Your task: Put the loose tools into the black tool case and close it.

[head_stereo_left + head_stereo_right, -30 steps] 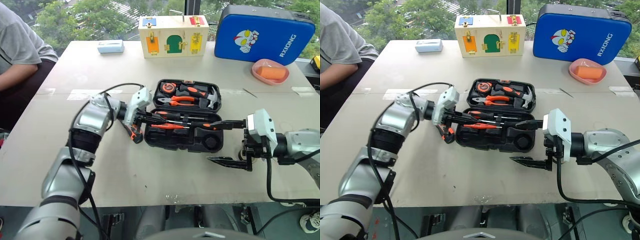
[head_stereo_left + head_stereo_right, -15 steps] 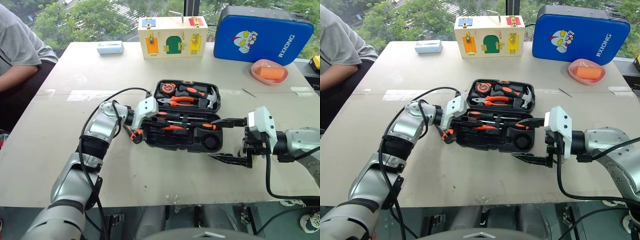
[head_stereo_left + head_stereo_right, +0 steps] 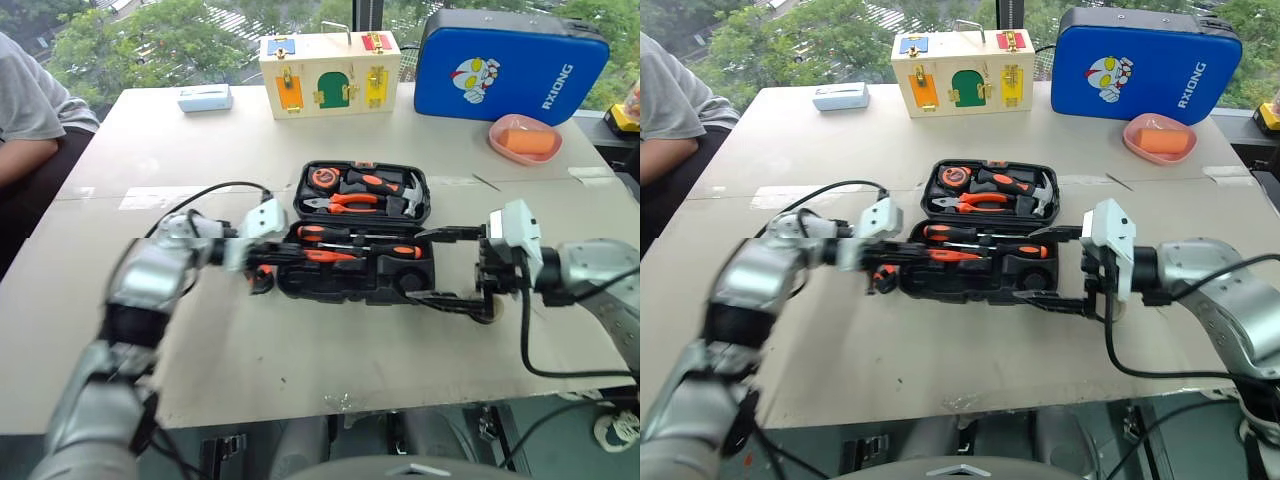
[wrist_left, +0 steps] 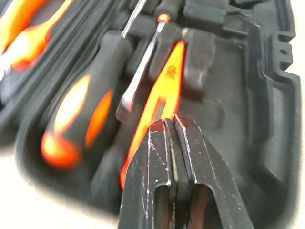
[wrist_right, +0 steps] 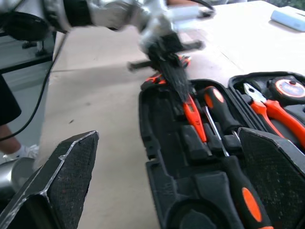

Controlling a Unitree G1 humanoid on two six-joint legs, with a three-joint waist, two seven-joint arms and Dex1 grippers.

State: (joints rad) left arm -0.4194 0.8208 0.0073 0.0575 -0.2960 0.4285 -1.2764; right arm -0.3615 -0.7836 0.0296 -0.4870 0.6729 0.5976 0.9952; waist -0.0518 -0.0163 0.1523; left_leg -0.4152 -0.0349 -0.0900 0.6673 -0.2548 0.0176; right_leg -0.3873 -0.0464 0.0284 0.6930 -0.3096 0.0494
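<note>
The left gripper (image 3: pixel 283 259) has pulled back toward the left edge of the black tool case (image 3: pixel 360 275). It is shut and holds nothing. The slim orange tester screwdriver (image 4: pixel 162 102) now lies in the case.

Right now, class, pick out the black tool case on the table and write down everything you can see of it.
The black tool case is a moulded-plastic clamshell lying open on the table. Its far half holds pliers, a hammer and a tape measure. Its near half has shaped recesses holding two black-and-orange screwdrivers and a slim orange tester screwdriver. The left gripper, shut, is at its left end; the right gripper, open, brackets its right end.
</note>
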